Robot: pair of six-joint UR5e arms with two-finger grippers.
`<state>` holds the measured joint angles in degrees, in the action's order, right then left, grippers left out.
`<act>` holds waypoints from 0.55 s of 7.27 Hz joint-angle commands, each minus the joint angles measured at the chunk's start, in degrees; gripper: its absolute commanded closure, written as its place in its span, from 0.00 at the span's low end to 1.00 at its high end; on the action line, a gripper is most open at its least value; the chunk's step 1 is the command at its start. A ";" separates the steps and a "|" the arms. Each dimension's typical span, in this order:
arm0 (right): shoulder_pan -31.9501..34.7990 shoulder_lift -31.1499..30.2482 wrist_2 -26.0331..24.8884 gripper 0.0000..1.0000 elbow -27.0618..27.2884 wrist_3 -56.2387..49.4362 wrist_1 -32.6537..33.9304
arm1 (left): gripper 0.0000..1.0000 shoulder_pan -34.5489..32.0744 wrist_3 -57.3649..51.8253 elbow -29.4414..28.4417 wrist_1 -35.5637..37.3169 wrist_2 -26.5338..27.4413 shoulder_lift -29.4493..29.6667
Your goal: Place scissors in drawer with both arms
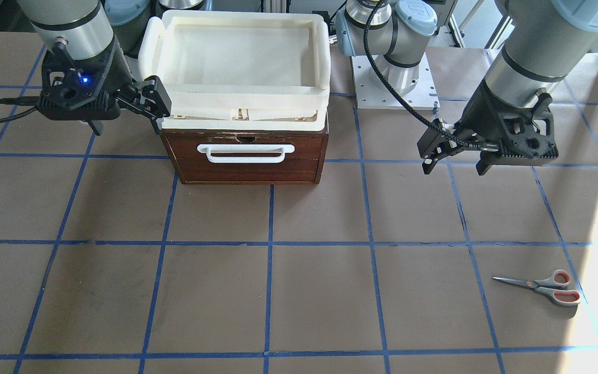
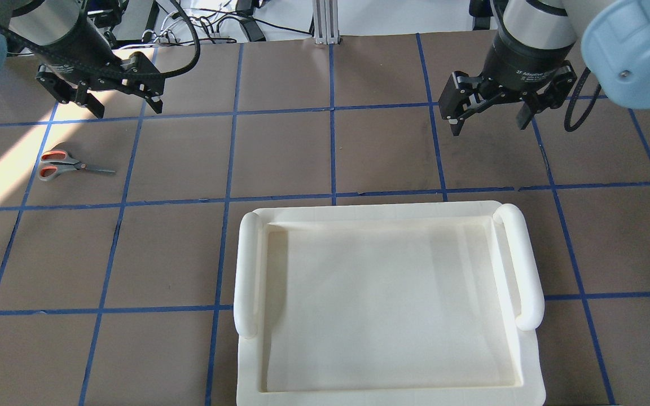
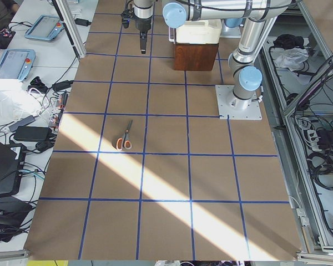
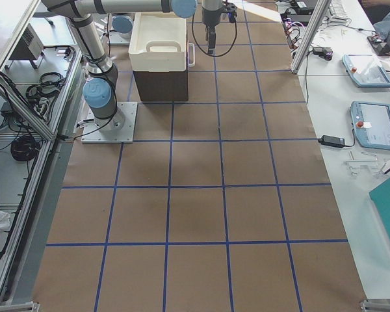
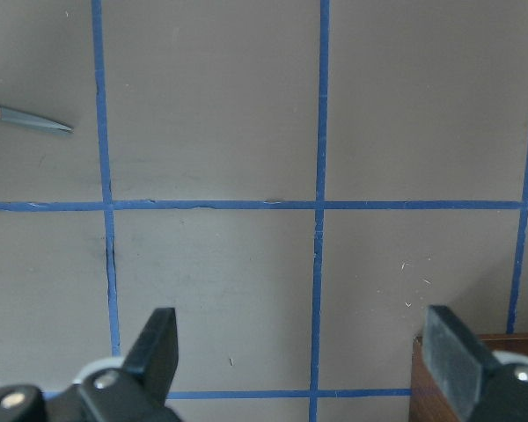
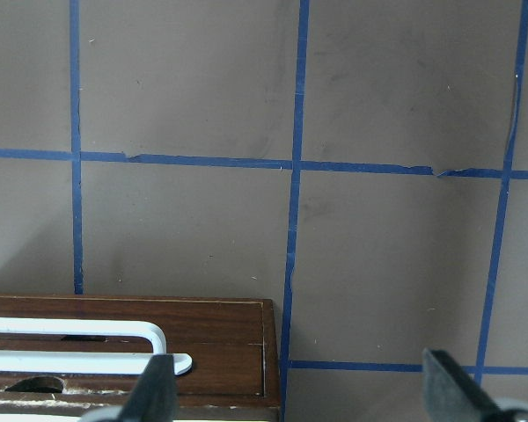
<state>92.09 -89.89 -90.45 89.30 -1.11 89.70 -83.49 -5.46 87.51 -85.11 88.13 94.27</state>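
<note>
The scissors [image 1: 543,287] lie flat on the brown table, far out on my left side, and show in the overhead view [image 2: 65,163] and the left side view [image 3: 125,136]. Only their blade tip [image 5: 26,119] shows in the left wrist view. The drawer [image 1: 249,156] is shut, its white bar handle [image 1: 247,152] facing outward; it also shows in the right wrist view [image 6: 132,343]. My left gripper [image 1: 454,166] hovers open and empty above the table, between the drawer and the scissors. My right gripper [image 1: 125,117] is open and empty beside the drawer's other side.
A cream-white plastic tray [image 1: 322,57] sits on top of the drawer's wooden case and fills the overhead view's lower middle [image 2: 246,270]. The left arm's base plate [image 1: 395,85] stands behind. Blue tape lines grid the table.
</note>
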 commanded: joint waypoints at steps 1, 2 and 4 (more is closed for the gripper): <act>0.02 -0.02 0.01 0.00 0.00 0.05 -0.05 | 0.00 0.00 -0.08 0.47 0.12 0.02 -0.58; 0.02 -0.19 0.01 0.00 0.00 -0.03 -0.06 | 0.00 0.00 -0.08 0.47 0.04 0.11 -0.67; 0.46 -0.02 2.10 0.00 -0.26 -7.00 0.64 | 0.00 0.26 -0.26 0.55 0.12 0.81 -0.15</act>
<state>92.23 -89.98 -89.92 89.22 -2.86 89.89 -83.45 -5.65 87.99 -85.12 88.46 93.84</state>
